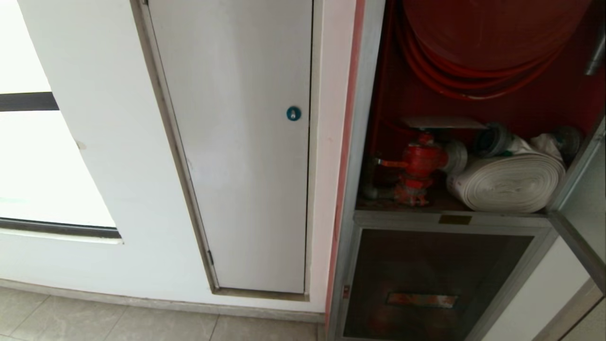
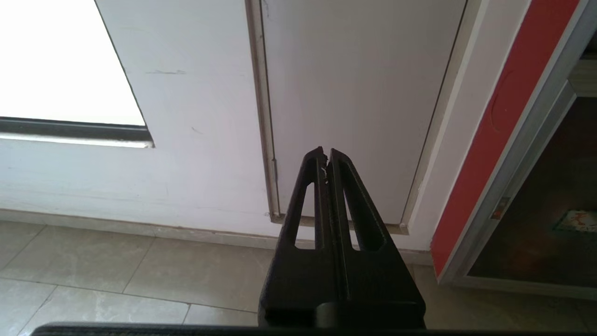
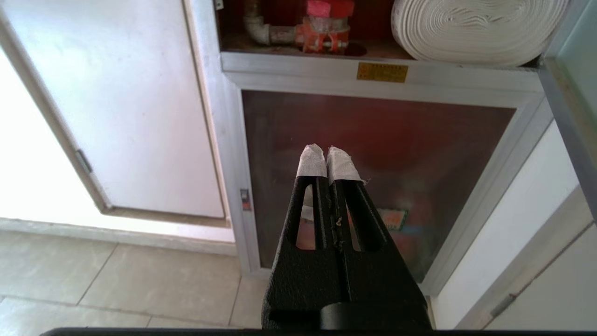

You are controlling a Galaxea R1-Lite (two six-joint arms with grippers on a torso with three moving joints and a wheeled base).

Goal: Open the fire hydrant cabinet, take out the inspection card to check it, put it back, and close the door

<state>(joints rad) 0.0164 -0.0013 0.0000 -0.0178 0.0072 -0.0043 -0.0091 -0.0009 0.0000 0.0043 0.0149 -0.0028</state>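
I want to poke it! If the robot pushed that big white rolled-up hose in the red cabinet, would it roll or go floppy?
The white rolled flat hose would probably roll a little, since its coil is round and lying tilted on the shelf. It looks like soft woven fabric, so loose layers might sag or unwind. It is probably heavy, being so tightly wound.

head cam: I'm looking down and forward at the wall, white panel door point(image 1: 236, 142) left, fire hydrant cabinet point(image 1: 473, 142) right.
left wrist cam: low, facing that white door's bottom and the floor tiles point(image 2: 116, 275).
right wrist cam: low, close on the lower glass panel point(image 3: 373, 177).
overlap: all three catch the white door.
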